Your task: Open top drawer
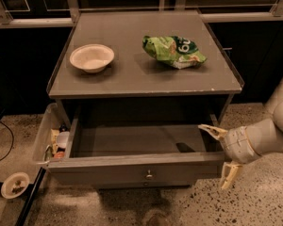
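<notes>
A clear bin [41, 138] of small items is located just left of the cabinet. On the worktop [132, 76], a white bowl [91, 58] is placed at left and a green chip bag [173, 51] at right. Below, the top drawer [132, 163] is seen pulled out, its interior exposed. The gripper [221, 153] is positioned at the drawer's right front corner, with the fingers [211, 131] spread and nothing grasped.

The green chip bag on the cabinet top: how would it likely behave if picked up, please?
The green chip bag looks crumpled and puffy, so probably light and floppy, yielding under a pinch. Lying flat, it seems unlikely to roll. The gripper is open at the right front corner of the open top drawer.
</notes>
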Controlling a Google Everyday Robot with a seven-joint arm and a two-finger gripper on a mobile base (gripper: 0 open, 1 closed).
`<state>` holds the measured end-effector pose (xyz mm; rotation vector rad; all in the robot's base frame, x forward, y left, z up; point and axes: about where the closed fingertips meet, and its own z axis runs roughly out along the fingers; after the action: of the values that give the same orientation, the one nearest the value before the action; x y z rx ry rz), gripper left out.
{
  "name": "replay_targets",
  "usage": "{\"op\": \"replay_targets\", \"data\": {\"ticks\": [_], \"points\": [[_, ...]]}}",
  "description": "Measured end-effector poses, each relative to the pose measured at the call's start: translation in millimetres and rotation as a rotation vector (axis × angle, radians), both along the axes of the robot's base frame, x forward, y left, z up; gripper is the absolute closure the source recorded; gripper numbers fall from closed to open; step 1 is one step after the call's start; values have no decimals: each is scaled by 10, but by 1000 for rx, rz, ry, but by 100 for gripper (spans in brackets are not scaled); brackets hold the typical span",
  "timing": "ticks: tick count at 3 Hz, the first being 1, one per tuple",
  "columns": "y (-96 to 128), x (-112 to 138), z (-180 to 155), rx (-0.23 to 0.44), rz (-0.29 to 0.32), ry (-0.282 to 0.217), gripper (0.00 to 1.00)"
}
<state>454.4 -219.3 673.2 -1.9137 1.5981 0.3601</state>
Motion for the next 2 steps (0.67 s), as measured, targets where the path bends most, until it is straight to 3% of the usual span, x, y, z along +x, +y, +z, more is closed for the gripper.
{"op": "replay_targets", "data": {"ticks": [2], "points": [[92,94,1065,-83,87,-134,0]]}}
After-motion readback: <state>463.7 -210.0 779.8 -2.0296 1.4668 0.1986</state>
